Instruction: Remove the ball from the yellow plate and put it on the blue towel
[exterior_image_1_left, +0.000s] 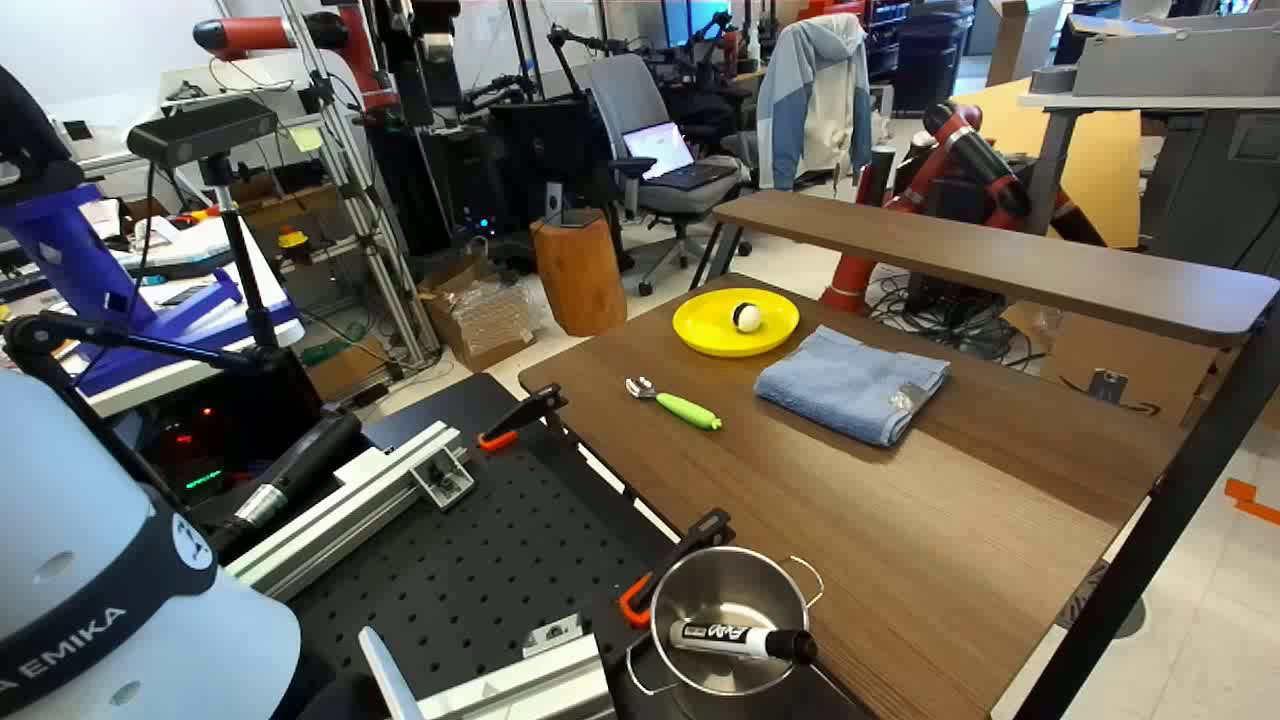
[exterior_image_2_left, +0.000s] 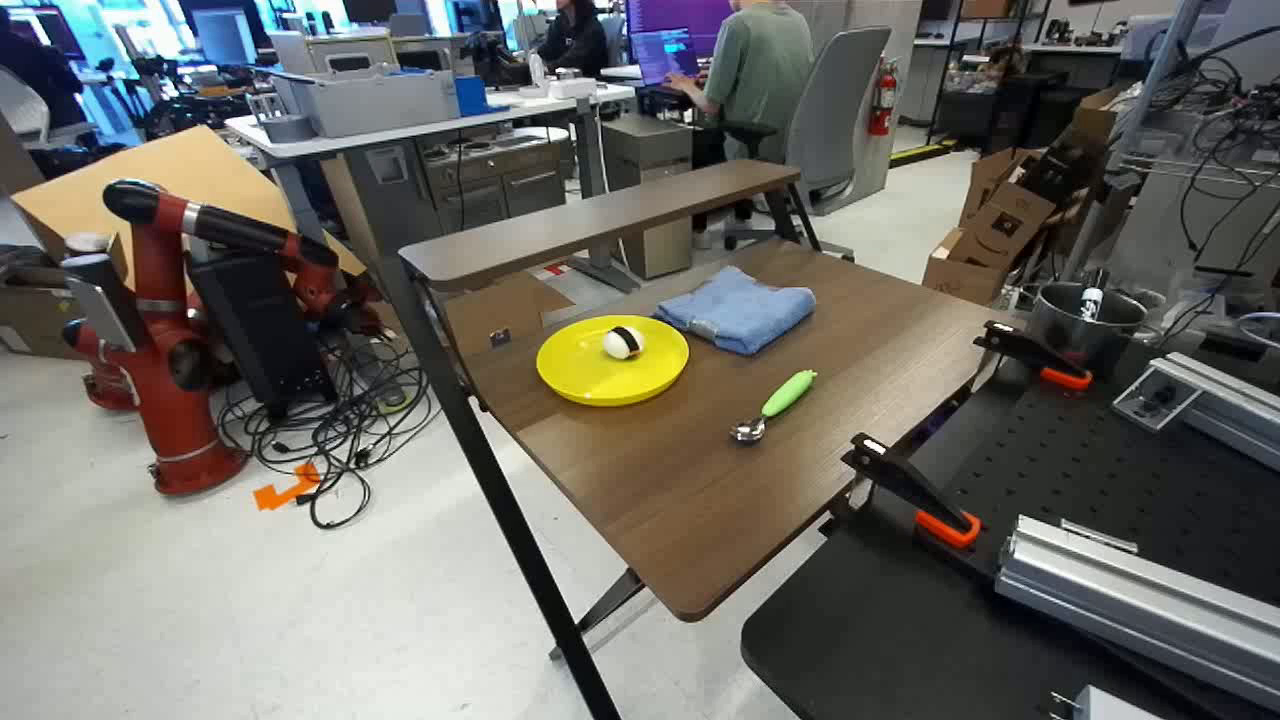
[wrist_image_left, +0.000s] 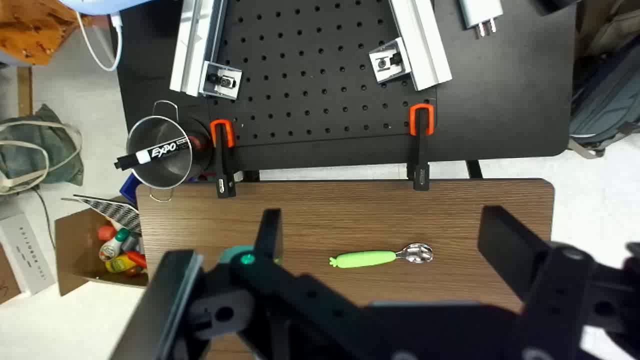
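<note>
Jaws gape, wrist view; ball (exterior_image_1_left: 748, 319), both exterior views.

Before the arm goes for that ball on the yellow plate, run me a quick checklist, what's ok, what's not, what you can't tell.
1. Ball on yellow plate: ok, resting on it in both exterior views.
2. Blue towel ready to receive it: ok, folded beside the plate.
3. Claw open: ok, jaws wide apart, holding nothing.
4. Claw above the ball: not ok, neither exterior view shows it over the plate; the wrist view shows the green-handled spoon between its jaws.
5. Spoon clear of plate and towel: ok, lying apart from both.
6. Ball steady if nudged: cannot tell, nothing shows how easily it would roll.
</note>
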